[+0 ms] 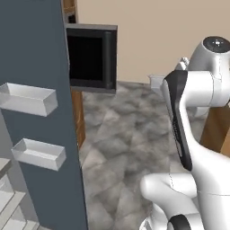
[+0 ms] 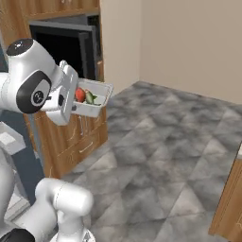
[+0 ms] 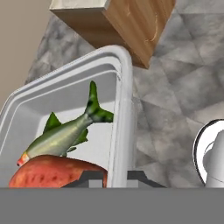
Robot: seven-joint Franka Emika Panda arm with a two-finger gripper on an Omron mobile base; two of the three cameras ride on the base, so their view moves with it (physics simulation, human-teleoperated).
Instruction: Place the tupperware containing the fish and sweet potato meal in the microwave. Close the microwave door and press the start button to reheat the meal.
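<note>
My gripper point(image 2: 75, 105) is shut on the near rim of the tupperware point(image 2: 97, 97), a pale shallow box held level in the air in front of the wooden cabinet. In the hand view the rim of the tupperware point(image 3: 124, 109) runs down between my fingertips point(image 3: 94, 177). Inside lie a green fish point(image 3: 65, 133) and a reddish sweet potato point(image 3: 57, 170). The microwave door point(image 1: 92, 58), a dark slab with a black window and a bar handle point(image 1: 109, 58), stands swung out above and behind the box. This microwave door point(image 2: 61, 47) hides the cavity.
A tall blue-grey fridge door point(image 1: 45, 54) stands open at the left, with two white bins point(image 1: 29, 99) on its inner face. Wooden cabinet fronts point(image 2: 75, 137) sit below the microwave. A wooden counter end point(image 1: 218, 130) stands at the right. Grey stone floor point(image 2: 165, 151) spreads between them.
</note>
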